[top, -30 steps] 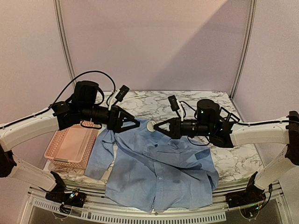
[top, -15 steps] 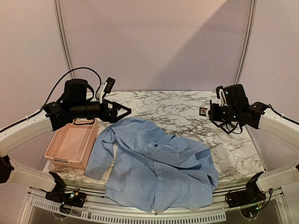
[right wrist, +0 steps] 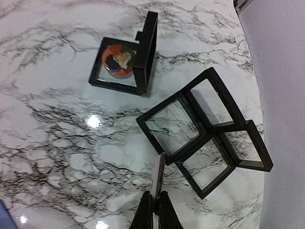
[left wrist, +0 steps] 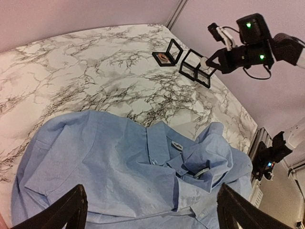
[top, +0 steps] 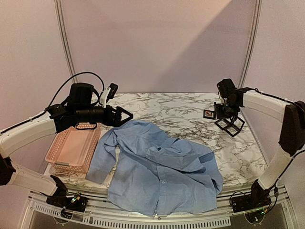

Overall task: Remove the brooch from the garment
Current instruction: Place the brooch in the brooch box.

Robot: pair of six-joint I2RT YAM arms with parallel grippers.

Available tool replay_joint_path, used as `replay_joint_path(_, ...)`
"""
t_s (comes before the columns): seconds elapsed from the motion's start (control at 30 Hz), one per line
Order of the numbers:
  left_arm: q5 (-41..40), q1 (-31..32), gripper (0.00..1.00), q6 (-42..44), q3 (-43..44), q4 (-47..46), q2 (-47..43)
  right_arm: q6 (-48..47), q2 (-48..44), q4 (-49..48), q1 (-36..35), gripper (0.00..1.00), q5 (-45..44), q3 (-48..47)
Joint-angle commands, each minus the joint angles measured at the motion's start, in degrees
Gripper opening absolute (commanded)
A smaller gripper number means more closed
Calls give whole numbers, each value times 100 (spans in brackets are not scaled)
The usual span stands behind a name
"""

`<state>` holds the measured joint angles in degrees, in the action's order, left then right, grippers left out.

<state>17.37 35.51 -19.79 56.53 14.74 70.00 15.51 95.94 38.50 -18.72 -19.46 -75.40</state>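
Note:
The garment (top: pixel 157 171), a wrinkled light blue shirt, lies spread across the front of the marble table (top: pixel 176 107); the left wrist view shows its collar (left wrist: pixel 162 143). My right gripper (right wrist: pixel 155 193) is shut on the brooch (right wrist: pixel 157 176), a thin round disc seen edge-on. It hangs just above the empty black display frames (right wrist: pixel 176 126) at the back right, away from the shirt. From above, this gripper (top: pixel 222 113) points down at them. My left gripper (top: pixel 127 115) stands open over the shirt's far left shoulder, nothing between its fingers (left wrist: pixel 66 210). A round grey rim (left wrist: pixel 202 172) shows in a collar fold.
A pink plastic basket (top: pixel 71 150) sits at the left edge, beside the shirt's sleeve. An open black box holding an orange badge (right wrist: pixel 116 59) stands next to the empty frames.
My right gripper has carried the white disc from over the shirt's collar to the back right and turned down over the black frames. The left arm has drawn back to the left.

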Motion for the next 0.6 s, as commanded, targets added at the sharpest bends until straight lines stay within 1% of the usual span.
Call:
replay_joint_path(0.0,69,-53,94,-105,95,101,85,-472,837,530,113,0,-758,-480)
replay_joint_path(0.17,98,-53,94,-103,104,92,85,-581,1394,746,156,0,-1282,-896)
replay_joint_path(0.57,136,-53,94,-121,104,87,105,-951,1945,506,272,0,-1646,-1066)
